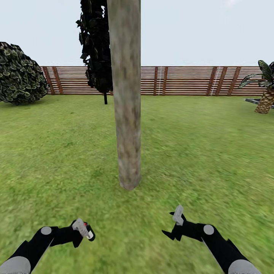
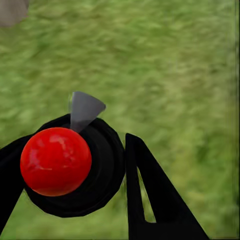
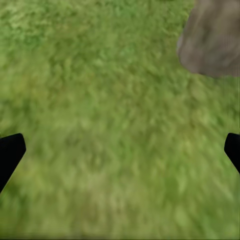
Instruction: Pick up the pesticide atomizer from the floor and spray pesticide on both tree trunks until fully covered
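Atomizer, black with a red ball on it, is sitting clamped in the left gripper, low over the lawn. Both arms are reaching forward, elbows out, toward the trunk standing just ahead between them. The right gripper is hanging spread wide with nothing in it, the trunk's base near it.

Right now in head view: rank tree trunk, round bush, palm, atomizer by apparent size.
1. tree trunk, though nearness inflates it
2. round bush, cut by the frame edge
3. palm, also cut by the edge
4. atomizer in the left gripper, smallest despite being nearest
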Controlling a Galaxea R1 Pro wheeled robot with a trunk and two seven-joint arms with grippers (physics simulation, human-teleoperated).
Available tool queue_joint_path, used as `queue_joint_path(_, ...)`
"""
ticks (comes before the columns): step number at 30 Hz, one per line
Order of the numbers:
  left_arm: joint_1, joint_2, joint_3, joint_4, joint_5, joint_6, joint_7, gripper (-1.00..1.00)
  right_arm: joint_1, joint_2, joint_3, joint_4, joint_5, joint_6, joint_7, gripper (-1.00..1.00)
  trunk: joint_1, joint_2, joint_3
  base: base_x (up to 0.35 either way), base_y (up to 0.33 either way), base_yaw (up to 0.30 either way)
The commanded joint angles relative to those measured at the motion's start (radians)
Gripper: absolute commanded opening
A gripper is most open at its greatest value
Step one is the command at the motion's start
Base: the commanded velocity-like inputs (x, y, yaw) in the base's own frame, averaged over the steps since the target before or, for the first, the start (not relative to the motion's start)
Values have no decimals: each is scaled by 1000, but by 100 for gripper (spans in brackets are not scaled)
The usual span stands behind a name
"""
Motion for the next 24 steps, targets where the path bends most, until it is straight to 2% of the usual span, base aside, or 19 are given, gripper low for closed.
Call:
queue_joint_path(1, -3, -1, 7, 0, -18, -7, -15, -100, -2, -1, 1, -2, 15, -7, 3, 100, 0, 0, -1, 0, 0, 0)
queue_joint_path(2, -3, -2, 7, 0, -22, -6, -19, -100, -2, -1, 2, -3, 16, -6, 4, 100, 0, 0, -1, 0, 0, 0)
queue_joint_path(7, -5, -17, 6, -1, -99, -4, -65, -100, -3, 28, 23, -5, 25, -6, 17, 100, 0, 0, -1, 0, 0, 0)
queue_joint_path(8, -6, -20, 6, -2, -118, -3, -76, -100, -4, 39, 33, -6, 25, -7, 24, -100, 0, 0, -1, 0, 0, 0)
queue_joint_path(12, -7, -34, 7, -10, -154, -4, -98, -100, -4, 69, 57, -10, 27, -6, 45, -100, 0, 0, -1, 0, 0, 0)
queue_joint_path(14, -6, -37, 7, -11, -157, -5, -102, -100, -4, 87, 62, -10, 29, -6, 47, -100, 0, 0, -1, 0, 0, 0)
queue_joint_path(17, -6, -50, 6, -14, -160, -5, -115, -100, -5, 117, 87, -10, 60, -6, 48, -100, 0, 0, -1, 0, 0, 0)
queue_joint_path(19, -6, -66, 6, -15, -164, -6, -122, -100, -5, 128, 98, -11, 86, -5, 48, -100, 0, 0, -1, 0, 0, 0)
queue_joint_path(24, -7, -96, 5, -28, -207, -7, -126, -100, -7, 154, 105, -11, 106, -5, 50, -100, 0, 0, -1, 0, 0, 0)
